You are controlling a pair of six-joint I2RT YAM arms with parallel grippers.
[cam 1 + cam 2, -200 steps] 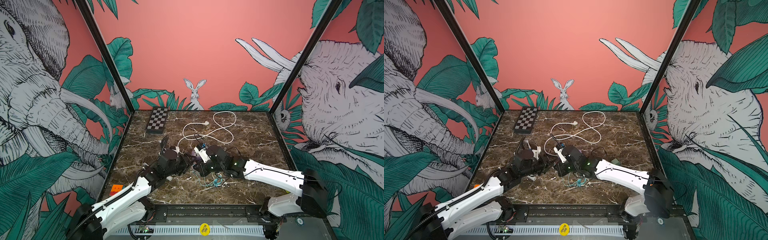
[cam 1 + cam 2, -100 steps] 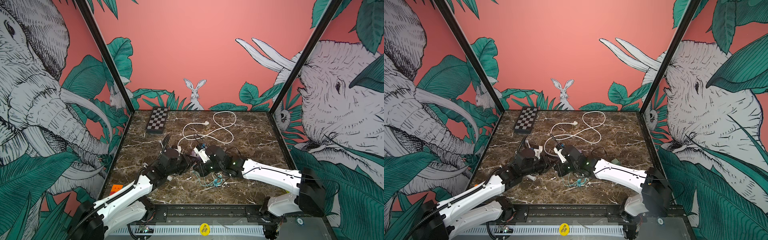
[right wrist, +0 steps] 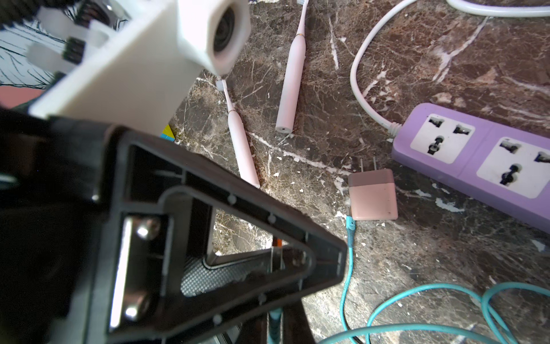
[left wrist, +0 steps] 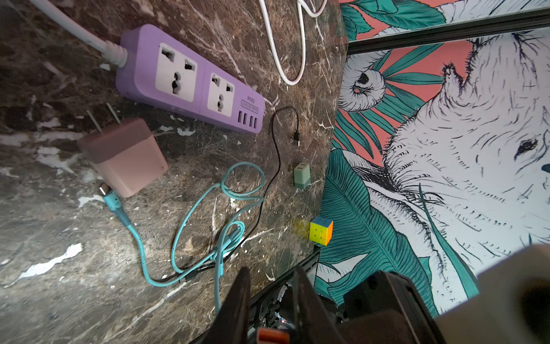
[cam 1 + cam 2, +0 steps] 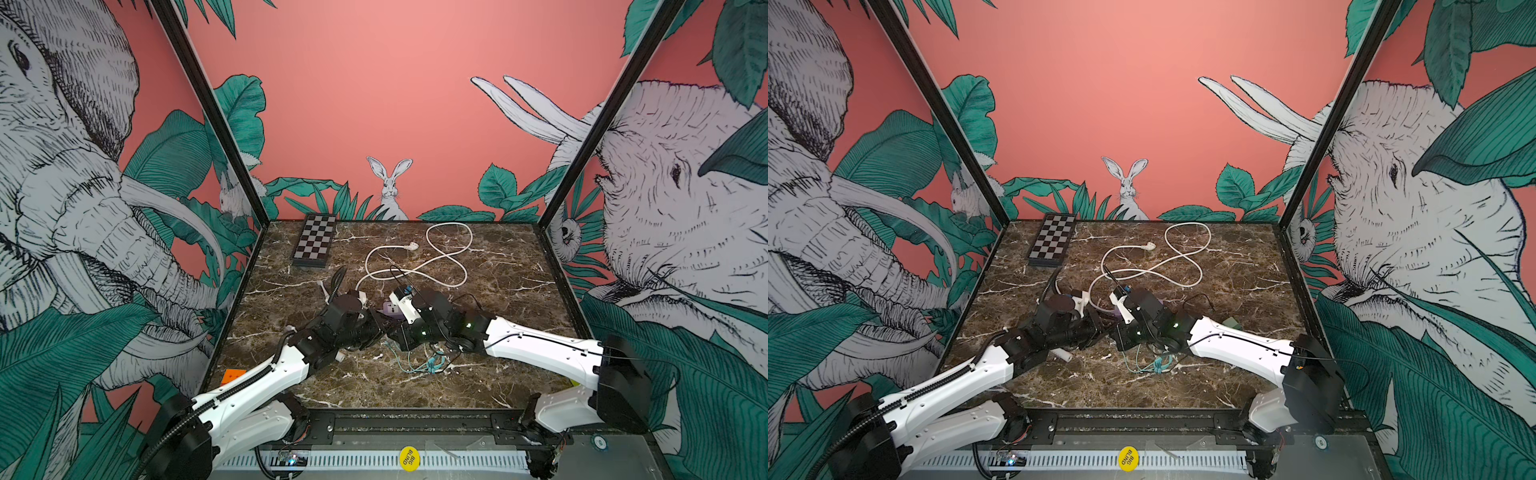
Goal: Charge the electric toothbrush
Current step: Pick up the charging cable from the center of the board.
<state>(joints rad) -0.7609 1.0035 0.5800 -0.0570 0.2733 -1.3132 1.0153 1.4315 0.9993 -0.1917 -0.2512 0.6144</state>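
Two pink electric toothbrushes [image 3: 293, 74] [image 3: 241, 143] lie flat on the marble, partly under my left arm. A pink plug adapter [image 4: 125, 155] lies prongs toward the purple power strip [image 4: 190, 80], not inserted. One end of a teal cable [image 4: 190, 214] sits against the adapter. My right gripper [image 3: 275, 323] is shut on the teal cable's other end. My left gripper [image 4: 270, 272] hangs close in front of it, fingers a narrow gap apart with the cable's orange tip between them. In a top view both grippers meet mid-table [image 5: 386, 332].
A black cable [image 4: 276, 143], a small green adapter [image 4: 301, 175] and a colour cube [image 4: 320, 230] lie near the right edge. A chessboard [image 5: 314, 241] and the strip's looped white cord [image 5: 432, 262] lie at the back. Another cube [image 5: 232, 376] sits by the left wall.
My left gripper's fingers have drawn closer together, and the left arm has edged toward the right gripper. The right arm has stayed put.
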